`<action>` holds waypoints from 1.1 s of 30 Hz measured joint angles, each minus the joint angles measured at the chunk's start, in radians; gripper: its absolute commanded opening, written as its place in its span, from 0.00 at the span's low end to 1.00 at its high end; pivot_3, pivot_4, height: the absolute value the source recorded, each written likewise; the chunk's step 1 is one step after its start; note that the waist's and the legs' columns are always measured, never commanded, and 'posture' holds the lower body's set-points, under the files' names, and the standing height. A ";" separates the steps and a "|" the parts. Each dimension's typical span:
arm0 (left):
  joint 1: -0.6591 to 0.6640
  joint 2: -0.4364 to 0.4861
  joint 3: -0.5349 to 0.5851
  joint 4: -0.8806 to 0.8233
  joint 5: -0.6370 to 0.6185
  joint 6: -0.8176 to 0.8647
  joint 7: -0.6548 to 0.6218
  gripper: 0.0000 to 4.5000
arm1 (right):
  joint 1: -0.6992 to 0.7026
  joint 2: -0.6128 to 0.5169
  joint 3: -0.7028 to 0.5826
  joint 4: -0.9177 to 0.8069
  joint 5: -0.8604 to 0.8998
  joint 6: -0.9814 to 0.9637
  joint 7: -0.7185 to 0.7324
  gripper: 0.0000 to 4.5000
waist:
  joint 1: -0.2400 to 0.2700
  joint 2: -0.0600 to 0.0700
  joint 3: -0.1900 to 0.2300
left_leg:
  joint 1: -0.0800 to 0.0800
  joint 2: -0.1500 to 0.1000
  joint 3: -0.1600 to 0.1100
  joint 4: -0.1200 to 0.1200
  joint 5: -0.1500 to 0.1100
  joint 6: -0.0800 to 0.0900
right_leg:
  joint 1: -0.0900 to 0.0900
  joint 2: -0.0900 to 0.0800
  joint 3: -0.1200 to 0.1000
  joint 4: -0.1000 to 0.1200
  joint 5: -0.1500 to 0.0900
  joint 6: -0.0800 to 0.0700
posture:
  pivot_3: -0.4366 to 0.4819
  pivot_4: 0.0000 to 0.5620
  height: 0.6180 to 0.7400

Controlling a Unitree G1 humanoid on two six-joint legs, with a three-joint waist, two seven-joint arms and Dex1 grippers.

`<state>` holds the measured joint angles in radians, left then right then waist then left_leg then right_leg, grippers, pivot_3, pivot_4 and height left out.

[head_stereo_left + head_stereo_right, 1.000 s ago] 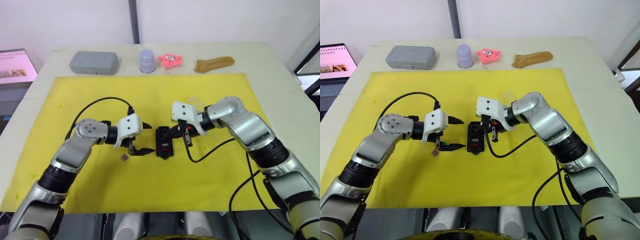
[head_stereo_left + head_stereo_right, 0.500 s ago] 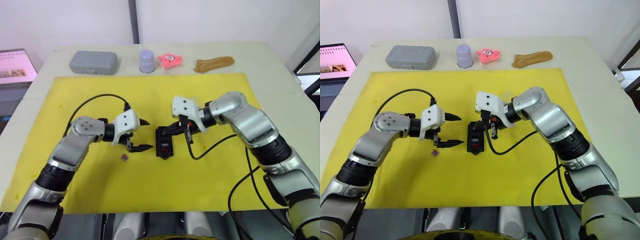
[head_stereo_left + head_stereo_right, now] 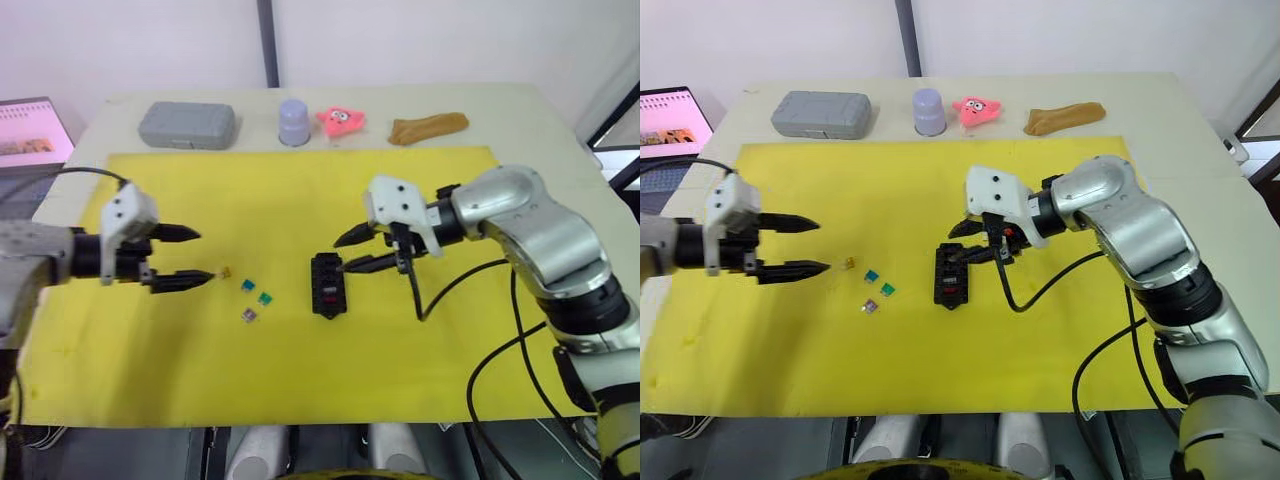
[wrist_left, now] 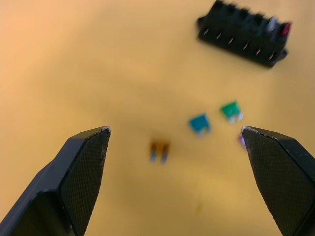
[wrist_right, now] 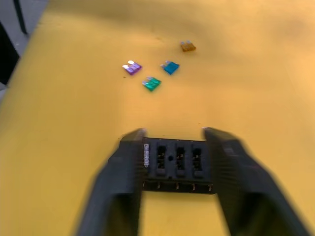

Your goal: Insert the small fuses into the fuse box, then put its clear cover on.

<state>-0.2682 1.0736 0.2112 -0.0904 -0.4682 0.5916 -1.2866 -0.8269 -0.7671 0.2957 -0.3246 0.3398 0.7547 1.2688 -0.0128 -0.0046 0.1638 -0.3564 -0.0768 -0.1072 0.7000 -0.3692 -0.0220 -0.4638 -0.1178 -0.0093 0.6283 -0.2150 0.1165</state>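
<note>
While both claws gape, the fuse box [image 3: 327, 284] lies lengthwise toward the robot.

— What is the fuse box [image 3: 326, 285] made of?
— Matt black plastic, with small metal pins along one side. The loose fuses [image 5: 151, 83] are glossy coloured plastic with bright metal blades.
— And the yellow mat [image 3: 300, 370]?
— Smooth and matt. The left gripper's fingers [image 4: 81, 169] show a finely textured black face; the grey case [image 3: 186, 125] looks like dull plastic.
</note>
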 measured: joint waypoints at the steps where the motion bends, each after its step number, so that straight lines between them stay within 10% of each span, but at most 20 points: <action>1: 0.019 0.015 0.009 0.023 0.003 -0.012 -0.010 1.00 | 0.007 -0.010 -0.009 -0.004 0.006 -0.003 0.003 0.90 | 0.000 0.000 0.000 | 0.000 0.000 0.000 0.000 0.000 0.000 | 0.000 0.000 0.000 0.000 0.000 0.000 | 0.48 0.27 1.00; 33: -0.532 -0.219 -0.487 0.805 0.137 0.076 -0.324 1.00 | 0.068 -0.081 -0.069 -0.130 0.087 0.078 -0.096 0.99 | 0.000 -0.001 0.000 | 0.000 -0.003 0.000 0.002 0.000 0.000 | 0.000 0.000 0.000 0.002 0.000 0.000 | 0.48 0.27 1.00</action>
<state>-0.8007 0.8550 -0.2758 0.7149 -0.3313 0.6677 -1.6103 -0.7584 -0.8483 0.2266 -0.4549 0.4272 0.8324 1.1730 -0.0126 -0.0051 0.1635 -0.3563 -0.0802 -0.1071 0.7016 -0.3692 -0.0218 -0.4634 -0.1177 -0.0098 0.6299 -0.2150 0.1165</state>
